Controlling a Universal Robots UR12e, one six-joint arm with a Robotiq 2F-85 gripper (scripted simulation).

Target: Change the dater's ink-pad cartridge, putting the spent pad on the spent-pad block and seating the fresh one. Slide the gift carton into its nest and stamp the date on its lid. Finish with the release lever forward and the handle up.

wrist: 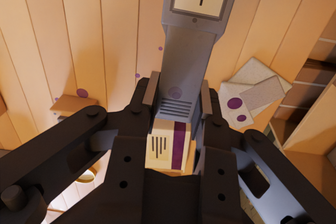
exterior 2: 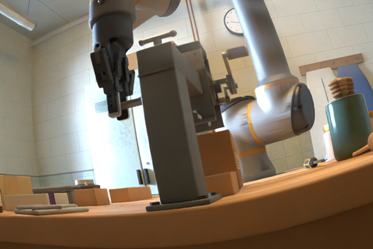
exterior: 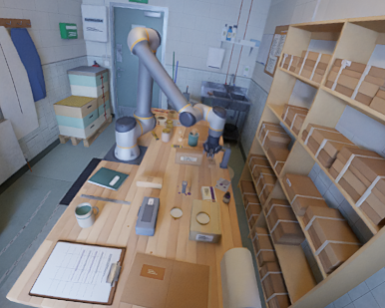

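My gripper [wrist: 179, 95] [exterior 2: 116, 110] hangs beside the grey dater column [exterior 2: 171, 125] [exterior: 225, 157], closed on the grey ink-pad cartridge [wrist: 180, 80] [exterior 2: 131, 103] that sticks out of the column's side. The cartridge has a ribbed grip end and a purple stain. Below it on the bench lies a cream pad with a purple stripe [wrist: 167, 145] on a wooden block. The gift carton [exterior 2: 218, 153] [exterior: 189, 157] stands behind the column against a low wooden stop. The T-handle [exterior 2: 157, 37] sits up on top of the dater. A lever with a dark knob [exterior 2: 235, 55] rises behind it.
A teal mug [exterior 2: 349, 125] with wooden pieces stands on the right of the bench. Stained cloths [wrist: 249, 94] lie right of the cartridge. Shelves of cartons [exterior: 326, 143] run along the bench's side. A small wooden block [wrist: 72, 103] lies to the left.
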